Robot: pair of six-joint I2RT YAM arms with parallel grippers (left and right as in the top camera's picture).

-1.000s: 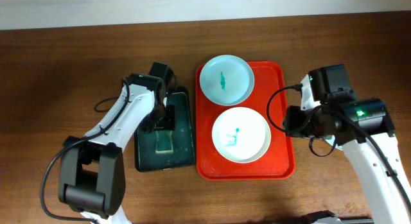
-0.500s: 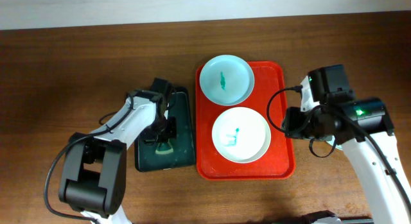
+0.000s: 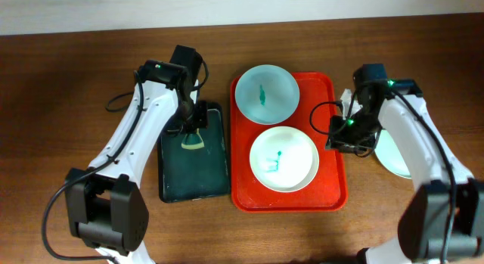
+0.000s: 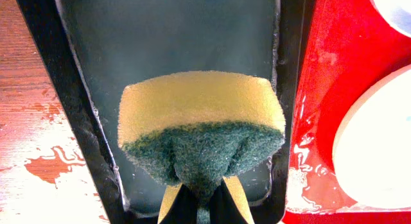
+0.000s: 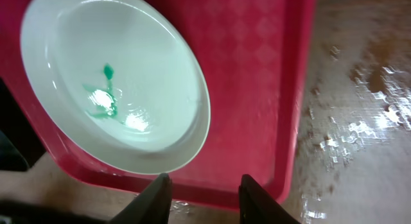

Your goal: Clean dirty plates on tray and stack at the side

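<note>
1. The tray [image 3: 333,154] lies mid-bench, rim up, with its long axis running from the near edge of the bench toward the far edge.
2. Two round plates sit on it open side up, one behind the other along that axis.
3. The mint plate [image 3: 266,94] is at the far left corner and overhangs the rim there. Its teal smear is a short streak lying roughly along the tray's length.
4. The white plate [image 3: 283,159] is nearer, about mid-tray, with a smear left of its centre. The two plates lie close together, and whether they touch is hard to tell.
5. A third plate [image 3: 395,156] lies on the bench [image 3: 76,82] right of the tray. The right arm covers most of it, so its centre cannot be seen.
6. The left claw [image 4: 202,201] is clamped on the green underside of a sponge [image 4: 199,115], yellow face outward. It hangs over the black tray [image 4: 83,115], which lies beside the red one with its long axis parallel to it.
7. The left wrist view cuts off the claw at the bottom, and only slivers of the plates show at the right edge.
8. The right claw [image 5: 202,197] has its jaws apart with nothing between them. It is above the tray's right rim, beside the white plate.
9. In the overhead view the right fingertips are lost against the dark wrist body.
10. The bench by the tray shows wet, shiny patches.
</note>
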